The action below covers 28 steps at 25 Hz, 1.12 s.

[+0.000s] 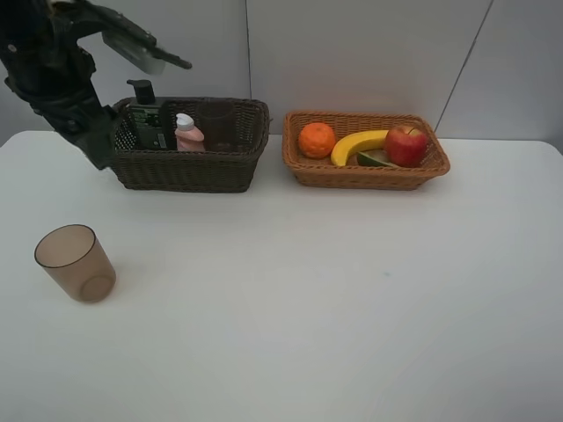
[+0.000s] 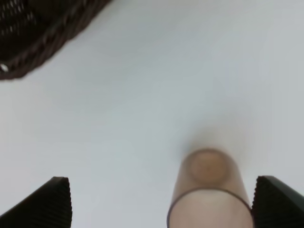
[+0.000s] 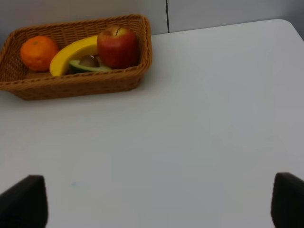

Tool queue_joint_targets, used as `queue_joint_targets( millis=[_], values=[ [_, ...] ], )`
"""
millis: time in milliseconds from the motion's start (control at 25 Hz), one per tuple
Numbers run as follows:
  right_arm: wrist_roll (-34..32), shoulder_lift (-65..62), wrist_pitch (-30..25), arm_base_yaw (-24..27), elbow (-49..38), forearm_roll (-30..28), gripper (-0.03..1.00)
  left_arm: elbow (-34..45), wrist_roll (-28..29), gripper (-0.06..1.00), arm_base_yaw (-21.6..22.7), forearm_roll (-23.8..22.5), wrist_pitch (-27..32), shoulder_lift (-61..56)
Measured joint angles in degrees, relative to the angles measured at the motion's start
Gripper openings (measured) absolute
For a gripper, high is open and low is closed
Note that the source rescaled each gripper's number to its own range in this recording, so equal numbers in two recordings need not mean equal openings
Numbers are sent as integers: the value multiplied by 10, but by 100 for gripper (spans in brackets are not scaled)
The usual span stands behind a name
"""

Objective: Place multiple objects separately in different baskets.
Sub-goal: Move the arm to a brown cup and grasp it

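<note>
1. The white bench [image 1: 352, 308] carries two wicker baskets side by side along its far edge, apart from each other.
2. The dark brown basket [image 1: 189, 167] stands on the left. Inside it, toward its left end, a dark green pump bottle [image 1: 145, 119] stands upright, with a small pink white-capped bottle [image 1: 186, 132] just beside it. A brownish shape shows in the right half of this basket; what it is cannot be told.
3. The light orange-tan basket [image 1: 369, 174] stands on the right. It holds, from left to right, an orange [image 1: 317, 140], a yellow banana [image 1: 356, 145] and a red apple [image 1: 406, 145]. A halved avocado [image 3: 88, 64] lies cut face up in front of the banana, touching the apple.
4. One translucent brownish cup [image 1: 76, 263] stands upright, mouth up, on the bench at front left, well apart from both baskets.
5. The left arm is raised above the left end of the dark basket. The left claw [image 2: 161, 199] is spread wide and grips nothing; in the wrist view the cup sits between its fingertips, close to one of them.
6. The right claw [image 3: 159, 202] is likewise spread wide and empty, over bare bench, with the tan basket well ahead of it.
</note>
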State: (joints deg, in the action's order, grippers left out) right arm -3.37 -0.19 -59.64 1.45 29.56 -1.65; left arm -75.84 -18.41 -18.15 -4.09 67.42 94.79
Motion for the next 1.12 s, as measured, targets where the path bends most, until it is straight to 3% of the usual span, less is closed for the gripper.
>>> queue_joint_targets(
  millis=[520, 1120],
  values=[
    [0, 0, 0, 0, 0, 0, 100, 167, 18, 100, 68, -2, -46, -63],
    [0, 0, 0, 0, 0, 0, 100, 237, 17, 100, 75, -2, -192, -15]
  ],
)
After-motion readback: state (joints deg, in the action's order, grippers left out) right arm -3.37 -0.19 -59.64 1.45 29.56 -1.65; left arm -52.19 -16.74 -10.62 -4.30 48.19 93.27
